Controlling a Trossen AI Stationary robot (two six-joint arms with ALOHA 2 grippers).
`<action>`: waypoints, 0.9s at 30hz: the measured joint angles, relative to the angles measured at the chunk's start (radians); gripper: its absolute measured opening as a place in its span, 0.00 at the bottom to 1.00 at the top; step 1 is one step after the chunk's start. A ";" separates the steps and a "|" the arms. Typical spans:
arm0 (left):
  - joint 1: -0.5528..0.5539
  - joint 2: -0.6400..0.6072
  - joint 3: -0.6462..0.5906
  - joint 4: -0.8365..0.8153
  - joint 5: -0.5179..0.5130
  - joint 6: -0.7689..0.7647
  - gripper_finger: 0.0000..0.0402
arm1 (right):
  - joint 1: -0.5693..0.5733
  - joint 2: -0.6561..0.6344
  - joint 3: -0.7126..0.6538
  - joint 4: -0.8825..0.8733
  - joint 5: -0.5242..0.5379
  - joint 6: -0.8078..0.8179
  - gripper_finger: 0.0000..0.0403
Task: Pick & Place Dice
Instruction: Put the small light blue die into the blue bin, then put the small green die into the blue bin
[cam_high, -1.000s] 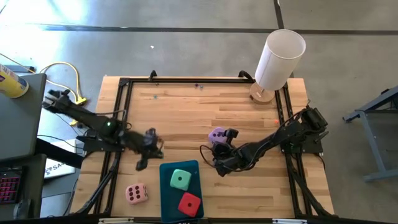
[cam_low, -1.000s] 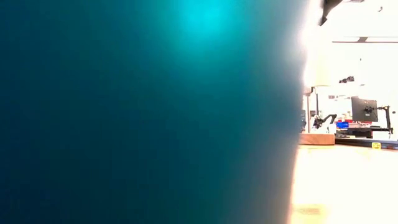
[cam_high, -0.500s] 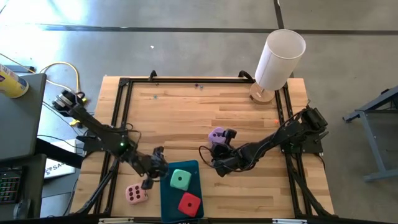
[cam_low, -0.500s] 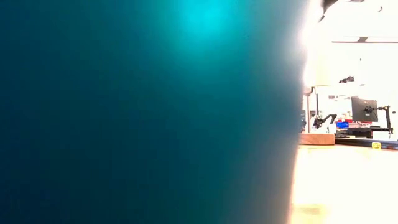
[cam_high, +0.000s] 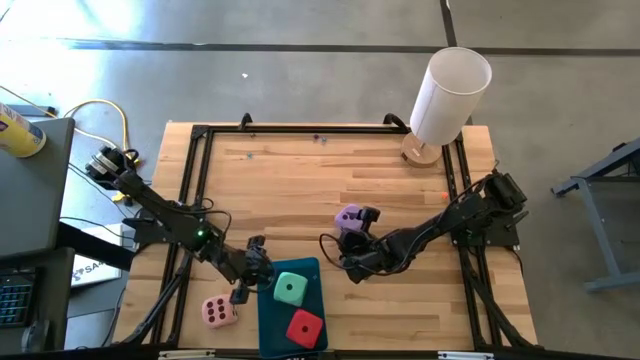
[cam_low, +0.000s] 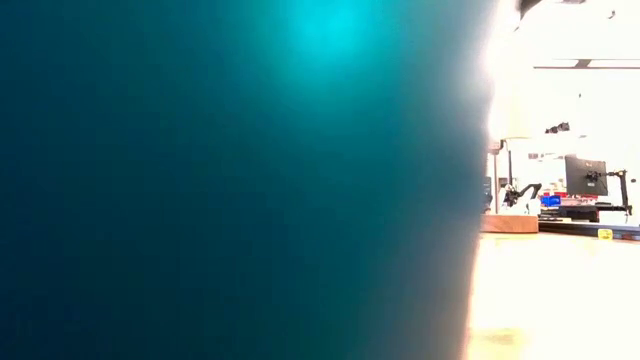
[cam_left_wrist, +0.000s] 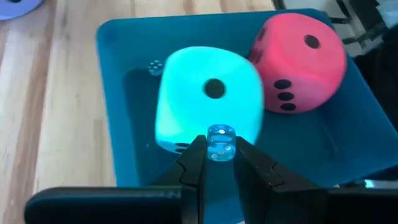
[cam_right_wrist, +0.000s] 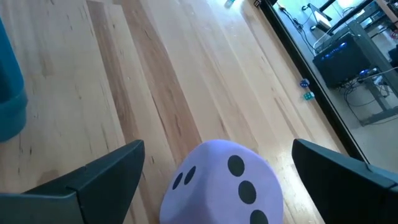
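A mint green die (cam_high: 290, 288) and a red die (cam_high: 305, 327) sit in the teal tray (cam_high: 268, 310) near the table's front edge. A pale pink die (cam_high: 219, 311) rests on the wood left of the tray. My left gripper (cam_left_wrist: 219, 155) hangs over the tray's left rim (cam_high: 258, 278), shut on a small clear blue die (cam_left_wrist: 220, 142). The lilac die (cam_high: 349, 217) stands on the table between the fingers of my open right gripper (cam_high: 350, 228). In the right wrist view the fingers stand apart from the lilac die (cam_right_wrist: 224, 186) on both sides. My left gripper pinches the small blue die (cam_left_wrist: 220, 144) between the free ends of its two fingers (cam_left_wrist: 194, 163). The fingers slant down from the table's left side. The die is lifted clear, above the tray floor, just left of the mint green die (cam_left_wrist: 208, 99).
A white cylinder (cam_high: 450, 95) on a wooden base stands at the far right corner. Small dice lie on the far wood (cam_right_wrist: 304, 83) and one in the tray (cam_left_wrist: 154, 66). The tray's wall (cam_low: 240, 180) fills most of the low view. A black frame (cam_high: 200, 135) edges the table.
My left gripper has moved toward the table's near edge and a little right, sinking to the tray's left rim, still shut on the small blue die. Most of the move came in the first half second.
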 joint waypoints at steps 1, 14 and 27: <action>0.005 0.000 0.000 -0.003 -0.002 -0.007 0.13 | 0.000 0.000 0.000 0.000 0.000 0.000 0.99; 0.017 0.003 0.000 -0.023 -0.002 0.008 0.18 | 0.000 0.000 0.000 0.001 -0.030 0.000 0.99; 0.017 0.003 -0.001 -0.044 -0.012 0.005 0.22 | 0.000 0.000 0.000 0.001 -0.031 0.000 0.99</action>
